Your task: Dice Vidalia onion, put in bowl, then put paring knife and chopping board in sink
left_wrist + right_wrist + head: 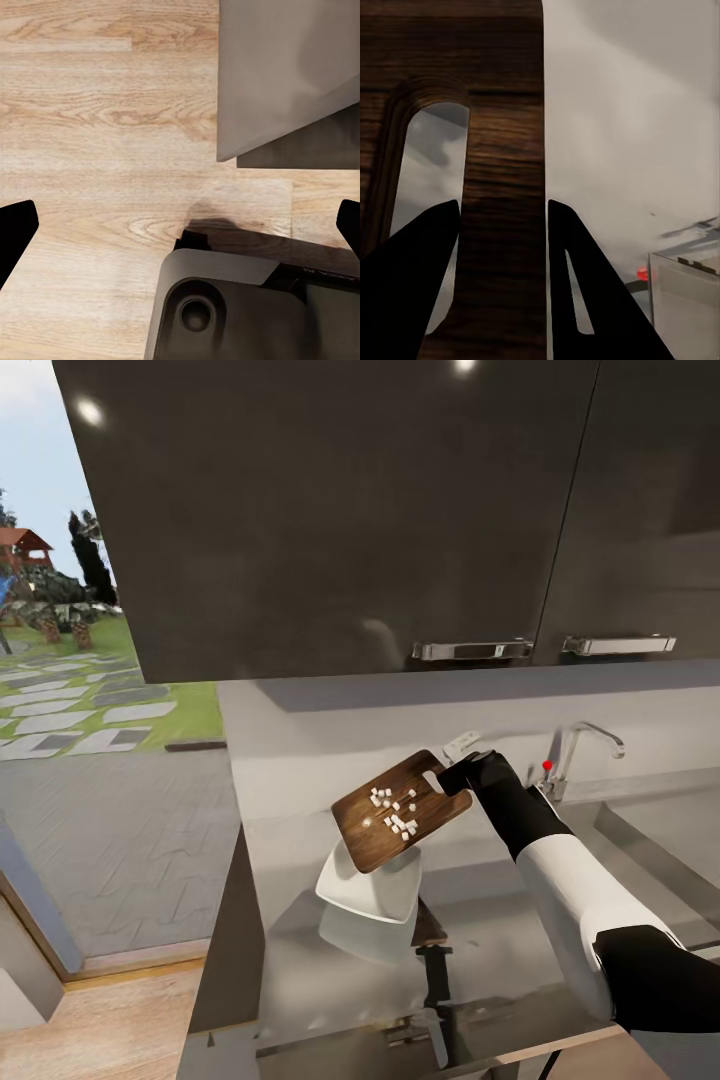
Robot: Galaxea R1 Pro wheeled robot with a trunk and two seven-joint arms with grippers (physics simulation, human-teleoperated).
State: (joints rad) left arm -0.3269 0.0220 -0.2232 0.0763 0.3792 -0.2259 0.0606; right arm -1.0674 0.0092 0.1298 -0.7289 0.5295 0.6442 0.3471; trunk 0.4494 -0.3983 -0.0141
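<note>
Near front edge of the countertop (500,950): dark reflections only, paring knife can't be picked out there. Further in, the bowl (372,888) sits on the countertop toward its left end, white, tilted look from this angle. Directly above it the chopping board (400,810) is lifted clear of the counter and slanted, low edge over the bowl, diced onion (395,812) pieces still lying on its face. Judgement: the board is tipped so the dice slide into the bowl; transfer step under way, none visibly in the bowl yet.

Right gripper (502,247) pinches the board at the handle end, one finger through the slot hole, the other on the outer edge, narrow gap filled by wood. Left gripper (180,225) is spread wide, holding nothing, hanging low over the wood floor (90,112) beside the cabinet.

Far right: sink (650,840) with faucet (585,745), at the counter's back edge.
</note>
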